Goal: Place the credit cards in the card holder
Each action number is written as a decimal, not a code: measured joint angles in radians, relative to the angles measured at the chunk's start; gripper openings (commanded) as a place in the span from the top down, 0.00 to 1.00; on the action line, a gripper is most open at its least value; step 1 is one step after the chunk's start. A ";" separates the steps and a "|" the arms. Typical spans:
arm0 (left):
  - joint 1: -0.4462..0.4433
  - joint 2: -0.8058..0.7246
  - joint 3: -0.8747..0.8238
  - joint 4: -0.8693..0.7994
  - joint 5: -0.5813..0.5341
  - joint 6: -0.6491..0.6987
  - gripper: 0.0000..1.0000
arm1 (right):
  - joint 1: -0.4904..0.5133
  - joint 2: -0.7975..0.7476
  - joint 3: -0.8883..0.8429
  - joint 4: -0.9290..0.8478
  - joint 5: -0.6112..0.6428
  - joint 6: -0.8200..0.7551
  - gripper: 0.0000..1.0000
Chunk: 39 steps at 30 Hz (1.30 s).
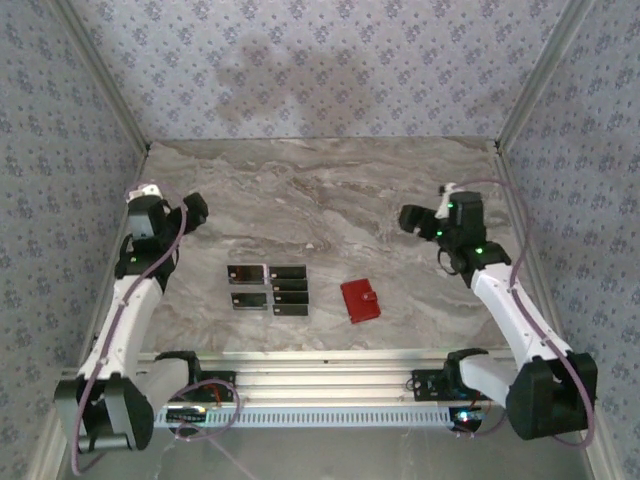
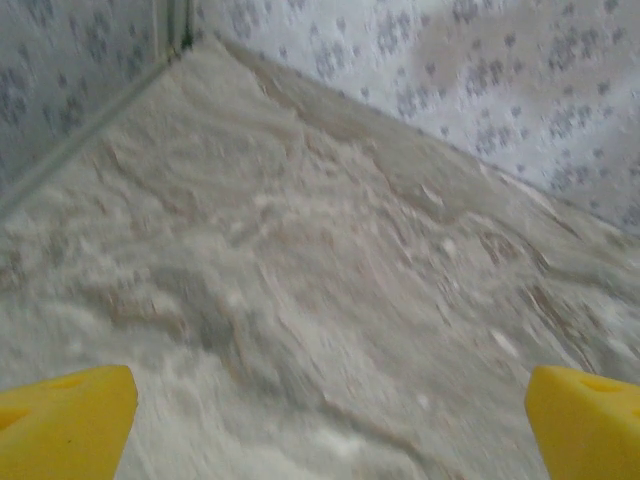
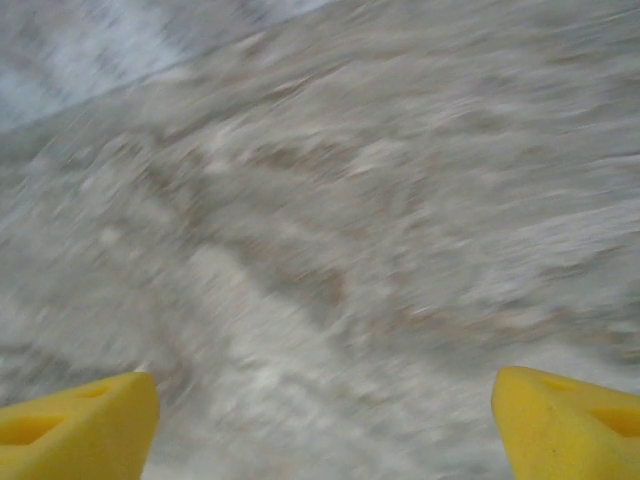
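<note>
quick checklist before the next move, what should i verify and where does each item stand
1. Left gripper empty, fingers wide apart: ok.
2. Right gripper empty, fingers wide apart: ok.
3. Credit cards lie flat in two columns on the table, apart from both grippers: ok.
4. Red card holder lies alone to the right of the cards, with nothing on it: ok.
5. Card holder opened to take a card: not yet.
</note>
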 measured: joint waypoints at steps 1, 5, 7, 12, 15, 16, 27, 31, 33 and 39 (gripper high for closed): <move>-0.012 -0.024 0.000 -0.048 0.013 -0.021 0.00 | 0.070 -0.002 0.013 -0.024 0.002 0.012 0.14; -0.061 -0.109 -0.025 -0.185 0.069 -0.091 0.00 | 0.328 0.024 0.030 -0.071 0.031 0.080 0.16; -0.084 -0.155 -0.062 -0.232 0.094 -0.123 0.00 | 0.468 0.076 0.043 -0.085 0.058 0.122 0.17; -0.124 -0.249 -0.171 -0.295 0.144 -0.192 0.00 | 0.720 0.238 0.100 -0.102 0.124 0.201 0.19; -0.151 -0.284 -0.223 -0.299 0.174 -0.229 0.00 | 0.800 0.313 0.135 -0.104 0.163 0.237 0.19; -0.161 -0.288 -0.235 -0.298 0.181 -0.240 0.00 | 0.817 0.332 0.140 -0.103 0.174 0.249 0.19; -0.250 -0.244 -0.315 -0.170 0.211 -0.304 0.00 | 0.828 0.443 0.144 -0.059 0.214 0.319 0.27; -0.262 -0.223 -0.315 -0.117 0.211 -0.313 0.00 | 0.815 0.473 0.145 -0.015 0.212 0.328 0.29; -0.269 -0.211 -0.316 -0.093 0.211 -0.320 0.00 | 0.804 0.483 0.145 0.009 0.203 0.331 0.30; -0.299 -0.136 -0.318 -0.019 0.211 -0.335 0.00 | 0.760 0.500 0.145 0.089 0.157 0.352 0.34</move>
